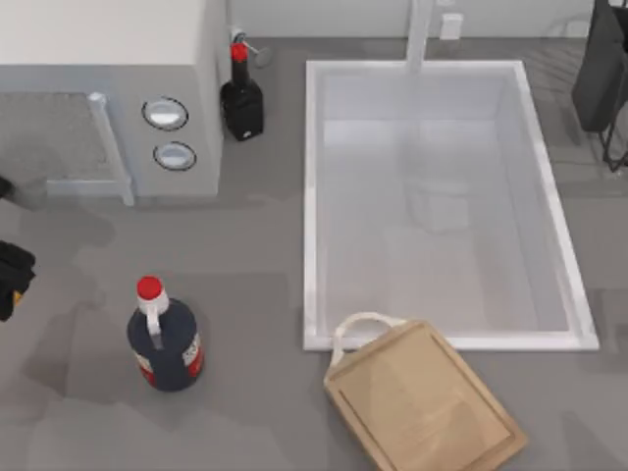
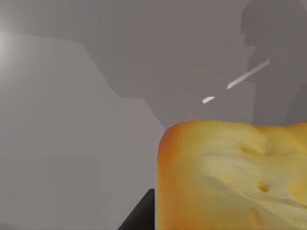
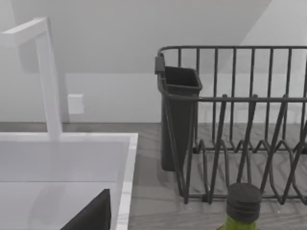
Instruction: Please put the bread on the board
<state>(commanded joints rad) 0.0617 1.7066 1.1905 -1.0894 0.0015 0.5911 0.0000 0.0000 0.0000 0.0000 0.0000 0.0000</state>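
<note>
The bread (image 2: 230, 177), a golden-yellow loaf chunk with toasted patches, looms very close in the left wrist view. One dark finger (image 2: 139, 218) of my left gripper presses against its side, so the gripper is shut on it. In the top view my left gripper (image 1: 12, 280) is a dark shape at the table's far left edge. The board (image 1: 422, 402), light tan wood with a pale loop handle, lies tilted at the front, just below the sink's front left corner. A dark part of my right gripper (image 3: 91, 215) sits near the sink's rim, facing the dish rack.
A red-capped dark bottle (image 1: 165, 339) stands between my left gripper and the board. A white sink (image 1: 314, 196) fills the middle right. A microwave (image 1: 108, 88) and a second dark bottle (image 1: 241, 98) stand at the back left. A dish rack (image 3: 240, 129) and a green bottle (image 3: 242, 208) are on the right.
</note>
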